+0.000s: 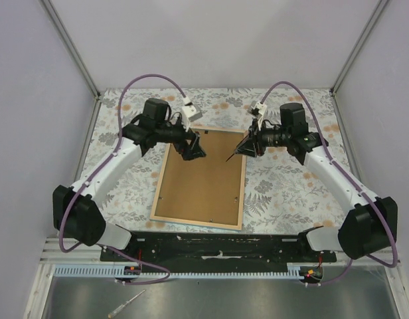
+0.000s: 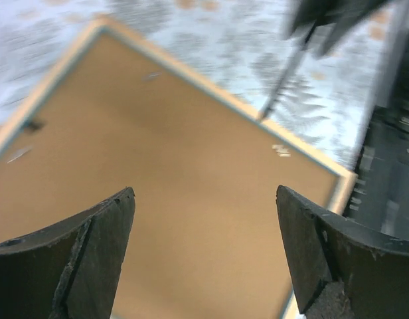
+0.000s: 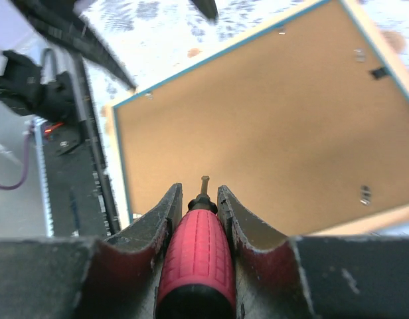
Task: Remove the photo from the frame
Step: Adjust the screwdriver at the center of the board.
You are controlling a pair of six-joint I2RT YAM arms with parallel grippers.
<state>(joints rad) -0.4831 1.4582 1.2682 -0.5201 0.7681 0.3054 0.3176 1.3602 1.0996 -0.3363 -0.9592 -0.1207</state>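
**A:** Two arms, top view first. Where's the target?

**B:** The thin rectangular frame (image 1: 242,193) lies wood-coloured back up on the floral-covered worktop (image 1: 284,193). Its long axis runs near-to-far, slightly skewed. The photo (image 1: 201,179) sits inside it. Only its plain brown board back shows; the print side is hidden.

**A:** Pincers?

**B:** Both are at the frame's far end. The left pincer (image 1: 193,151) hangs over the board's far-left part. The right pincer (image 1: 247,147) is just off the far-right corner, gripping a red-handled screwdriver (image 1: 232,157) that points in at the rim.

**A:** Left wrist view?

**B:** Blurry. The left fingers (image 2: 91,259) are spread wide with nothing between them and the board below. The screwdriver tip is in the air well above the frame; it only lines up with the rim (image 2: 191,75) here.

**A:** Right wrist?

**B:** The jaws are narrow, clamped on the red handle (image 3: 194,259), with the board ahead and to the right. A blue edge shows along the rim. Small metal tabs (image 3: 366,194) line the board's border. My guess is they pin the photo in, so they block the lift.

**A:** What does the next move hinge on?

**B:** Probably lining the tip up with a tab. The right arm has the tool, and the left is free to lift.
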